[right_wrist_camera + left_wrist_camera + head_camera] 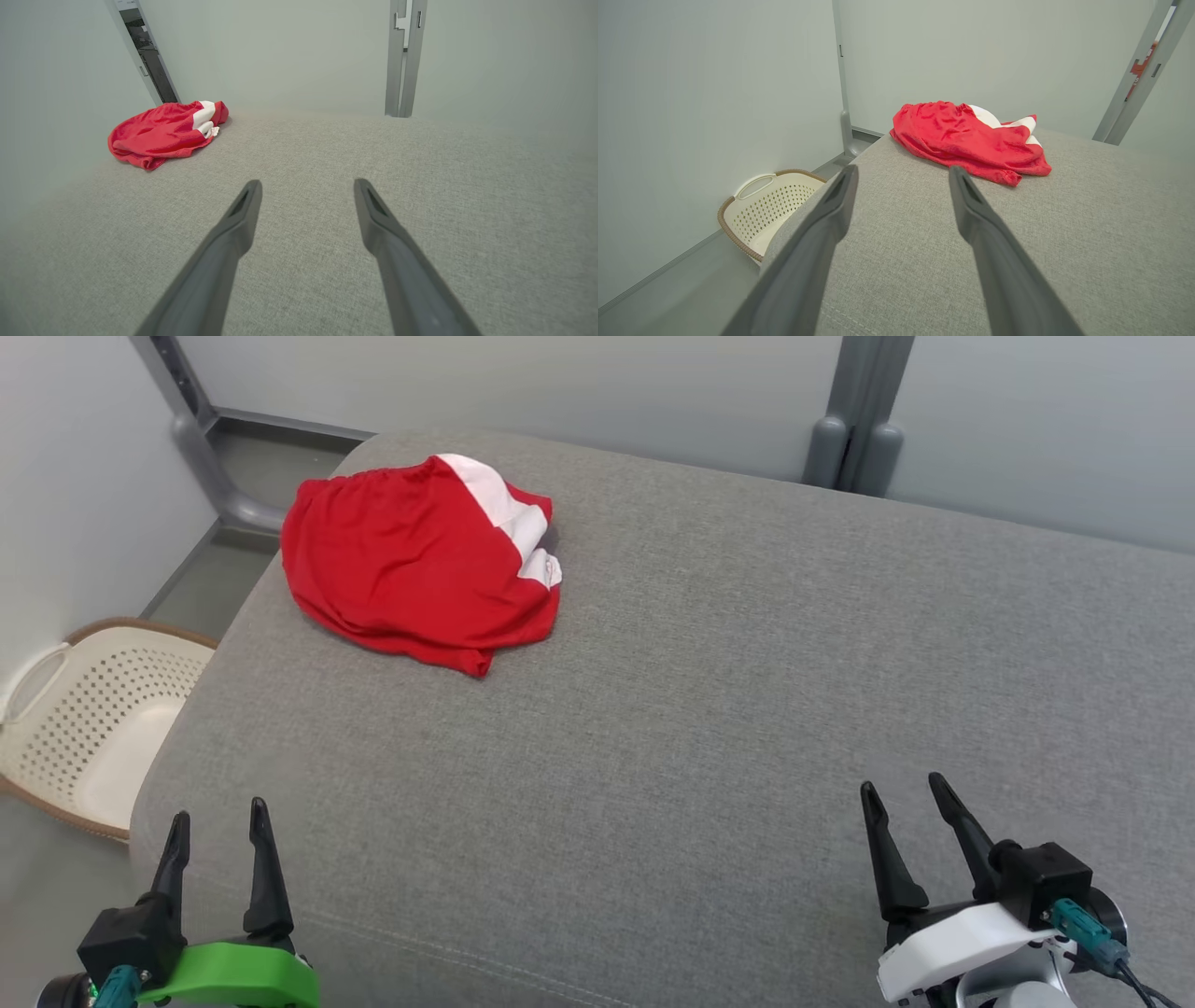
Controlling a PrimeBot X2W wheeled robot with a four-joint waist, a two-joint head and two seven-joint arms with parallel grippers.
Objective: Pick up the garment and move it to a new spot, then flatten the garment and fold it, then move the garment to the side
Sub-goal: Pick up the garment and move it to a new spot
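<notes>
Jaws stand wide apart and empty on both arms: the left gripper (217,810) over the near left corner of the grey cushion (700,709), the right gripper (904,784) over its near right. Farther off, a basket (93,728) sits on the floor left of the cushion. The garment (411,560), red with white, lies crumpled at the cushion's far left corner, well apart from both grippers.

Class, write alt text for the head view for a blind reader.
A crumpled red and white garment lies far left on a grey cushion. The left hand and right hand are open at its near edge. A cream basket sits beside it.
</notes>
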